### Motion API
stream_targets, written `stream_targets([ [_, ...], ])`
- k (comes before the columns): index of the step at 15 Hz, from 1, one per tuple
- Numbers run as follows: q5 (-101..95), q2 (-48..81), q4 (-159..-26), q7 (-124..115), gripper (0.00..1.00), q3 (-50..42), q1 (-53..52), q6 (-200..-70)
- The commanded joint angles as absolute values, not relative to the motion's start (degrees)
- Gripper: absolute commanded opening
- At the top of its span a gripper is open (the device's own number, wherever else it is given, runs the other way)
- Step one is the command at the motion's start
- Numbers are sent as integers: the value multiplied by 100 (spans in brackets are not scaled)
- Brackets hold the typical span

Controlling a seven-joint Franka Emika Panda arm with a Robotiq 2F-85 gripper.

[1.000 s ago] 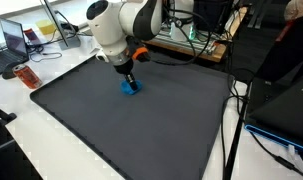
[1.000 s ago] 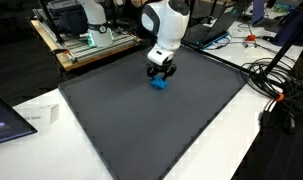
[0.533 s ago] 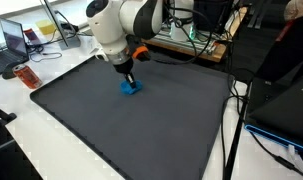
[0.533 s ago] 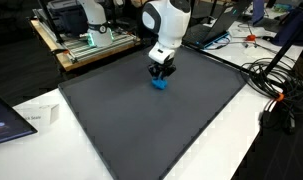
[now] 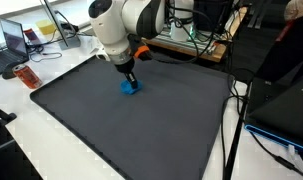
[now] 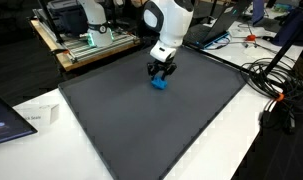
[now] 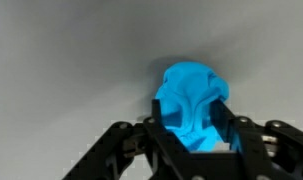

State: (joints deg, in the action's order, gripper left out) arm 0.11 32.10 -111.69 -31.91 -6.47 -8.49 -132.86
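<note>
A soft, crumpled bright-blue object (image 7: 191, 95) lies on the dark grey mat (image 5: 141, 130), toward its far side in both exterior views (image 5: 128, 88) (image 6: 160, 84). My gripper (image 7: 189, 115) comes straight down onto it from the white arm. The two black fingers (image 7: 164, 118) flank the object and stand partly open, and its folds bulge out past them. In the exterior views the gripper (image 5: 128, 79) (image 6: 162, 73) sits right on top of the object, low over the mat. The underside of the object is hidden.
The mat (image 6: 141, 130) covers most of a white table. A laptop (image 5: 13, 40) and a small reddish object (image 5: 28, 76) lie off one edge. Cables (image 6: 281, 90) trail beside another edge. A wooden bench with equipment (image 6: 91, 45) stands behind, and a white card (image 6: 33, 118) lies near the front.
The arm and the blue object stay in the same place over the last second. No clear shift of the fingers shows in the exterior views.
</note>
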Motion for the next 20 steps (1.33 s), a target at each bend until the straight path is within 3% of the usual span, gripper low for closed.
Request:
stream_targets([
  [1,-315,2752,-11433,-3260,87,-727,-980,-12858],
  [2,-357,2655,-11456,-3211,95,-695,-963,-12720],
  [4,-469,2487,-11408,-3287,100,-677,-984,-12341],
  [20,-1609,2428,-10261,-6422,100,-388,-1692,-11293],
])
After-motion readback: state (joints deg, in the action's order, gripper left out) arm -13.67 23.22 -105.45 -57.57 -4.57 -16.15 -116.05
